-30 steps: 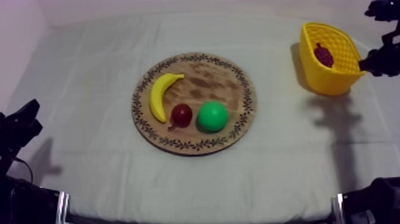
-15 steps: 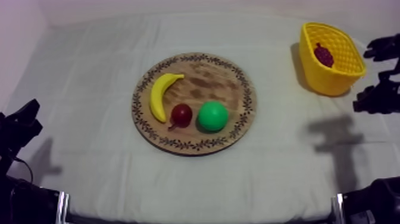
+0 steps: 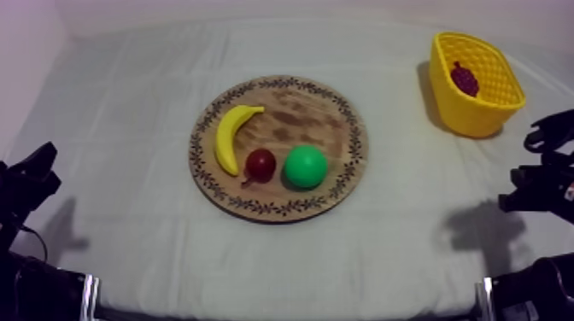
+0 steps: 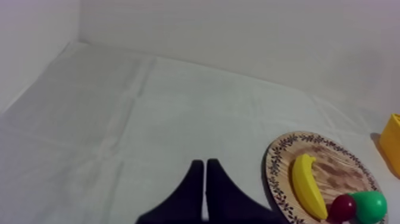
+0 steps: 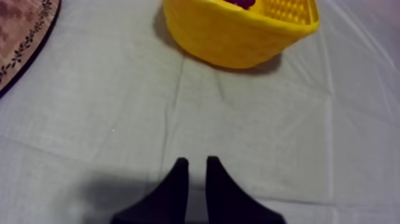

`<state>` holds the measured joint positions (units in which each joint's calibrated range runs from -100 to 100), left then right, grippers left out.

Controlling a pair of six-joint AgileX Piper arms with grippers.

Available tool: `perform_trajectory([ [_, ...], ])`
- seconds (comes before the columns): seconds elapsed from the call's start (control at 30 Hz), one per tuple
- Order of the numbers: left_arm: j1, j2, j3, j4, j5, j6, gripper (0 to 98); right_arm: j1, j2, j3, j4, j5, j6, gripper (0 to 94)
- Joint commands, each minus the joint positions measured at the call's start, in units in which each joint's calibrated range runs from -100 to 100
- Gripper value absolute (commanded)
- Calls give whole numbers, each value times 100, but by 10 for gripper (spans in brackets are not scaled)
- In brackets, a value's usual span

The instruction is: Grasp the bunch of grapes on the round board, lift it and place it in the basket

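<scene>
Broadly, the job reads as done. Notes run from biggest item down.

Grey-white cloth (image 3: 128, 102): nothing lying loose on it.

Wooden board (image 3: 333, 115): mid-table, flat. No grapes on it. Its far right part is bare wood.

Yellow basket (image 3: 478, 115): far right of the table, well apart from the board, upright. It holds the task's fruit.

Right gripper (image 5: 197, 159): low over bare cloth, on the near side of the basket and clear of it. Fingers slightly parted, only cloth showing between them, gripping nothing.

Left gripper (image 4: 205, 162): at its own side of the table, well short of the board. Fingers pressed together into a narrow wedge, nothing held.

Banana (image 3: 229, 137): on the board's left part, beside the small red fruit.

Pear (image 3: 305, 166): green, on the board's near part, just right of the red fruit.

Small red fruit (image 3: 260, 164): between banana and pear, close to both.

Bunch of grapes (image 3: 465, 78): dark purple-red, inside the basket, lying against its mesh below the rim.
- Pick and placement both look complete.
- What remains, by my judgement, is at most the right arm settling to rest.
- Long axis runs roughly from the basket's far side toward its near side, leaning a little to the right as it comes nearer.
- The far end looks narrower and the near end fuller, so it seems to point away from the arms. Which end carries the stem is too small to tell.
</scene>
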<state>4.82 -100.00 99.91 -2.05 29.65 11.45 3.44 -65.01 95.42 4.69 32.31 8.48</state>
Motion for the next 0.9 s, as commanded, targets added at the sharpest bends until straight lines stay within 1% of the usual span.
perform_trajectory([
  [0.0,0,0,-2,-2,1,2,1,30,-467,188,-89,-29,89,34],
  [0.1,0,0,-2,-2,1,2,1,55,-855,345,-255,-40,188,16],
  [0.37,0,0,-2,-2,1,3,1,155,-1739,431,-530,53,19,7],
  [0.53,0,0,-2,-2,1,3,1,242,-2091,435,-575,90,-14,11],
  [0.87,0,0,-2,-2,1,3,1,298,-2525,436,-584,143,297,6],
])
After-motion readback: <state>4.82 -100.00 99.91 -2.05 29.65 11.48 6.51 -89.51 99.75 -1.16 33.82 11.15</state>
